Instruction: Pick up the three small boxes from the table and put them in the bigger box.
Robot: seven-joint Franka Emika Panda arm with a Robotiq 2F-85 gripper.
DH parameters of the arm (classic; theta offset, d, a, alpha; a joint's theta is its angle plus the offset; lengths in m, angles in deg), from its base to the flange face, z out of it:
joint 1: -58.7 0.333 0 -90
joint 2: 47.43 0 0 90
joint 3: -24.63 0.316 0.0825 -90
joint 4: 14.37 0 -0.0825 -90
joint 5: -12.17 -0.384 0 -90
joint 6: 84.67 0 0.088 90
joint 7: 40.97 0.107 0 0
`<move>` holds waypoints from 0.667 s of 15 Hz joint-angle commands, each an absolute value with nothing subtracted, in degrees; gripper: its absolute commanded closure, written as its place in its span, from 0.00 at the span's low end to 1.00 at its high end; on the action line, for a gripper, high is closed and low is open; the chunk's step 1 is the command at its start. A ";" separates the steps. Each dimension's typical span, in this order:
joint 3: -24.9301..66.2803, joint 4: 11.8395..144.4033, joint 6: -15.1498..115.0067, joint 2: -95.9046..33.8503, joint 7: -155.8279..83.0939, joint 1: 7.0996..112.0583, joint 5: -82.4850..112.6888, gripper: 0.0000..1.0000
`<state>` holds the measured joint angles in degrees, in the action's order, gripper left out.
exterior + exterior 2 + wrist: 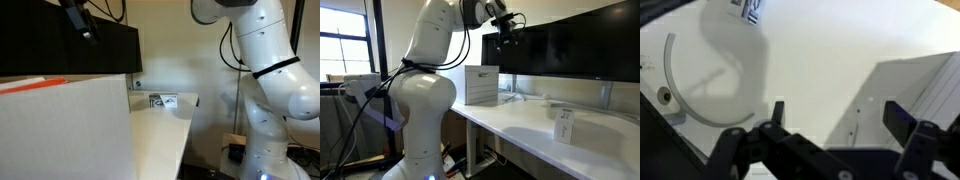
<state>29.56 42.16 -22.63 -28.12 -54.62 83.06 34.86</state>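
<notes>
**Carton.** One small white carton with dark print (pixel 564 125) stands upright and alone on the long cream-white tabletop (pixel 520 128), well to the right of the very large pale grey-white box (pixel 480 85). What looks like the same carton shows at the far top edge of the wrist view, partly cropped. This is the only carton I can make out with certainty. The orange-red one is perhaps what shows at the top edge of the big box. No camera looks down into the big box, so I cannot tell whether the other two are inside it or hidden behind it.

**Big box.** It sits on the table at the left end, near the white robot arm (pixel 420 100). In an exterior view its plain wall fills the near left, with an orange strip (pixel 35 85) along the top edge.

**Gripper.** The black Robotiq gripper (pixel 507 28) hangs high above the table in front of the black rectangular panel (pixel 580 45). Its fingers are spread wide with nothing between them, and the wrist view shows only bare tabletop in the gap.

**Progress (judgement).**
- At least one carton is left to move.
- Nothing is in hand and no carry is under way.
- The task is at best partly done and may not have begun.
- The likely next move is a descent onto the lone carton.
</notes>
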 commanded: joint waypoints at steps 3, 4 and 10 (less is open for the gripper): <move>26.61 60.83 -15.72 -39.16 -53.33 76.54 32.22 0.00; 26.03 63.43 -14.31 -40.47 -53.71 75.55 31.99 0.00; 24.96 79.79 -3.85 -48.59 -54.37 68.46 29.00 0.00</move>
<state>23.22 68.83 -9.68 -41.98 -54.62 73.06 30.94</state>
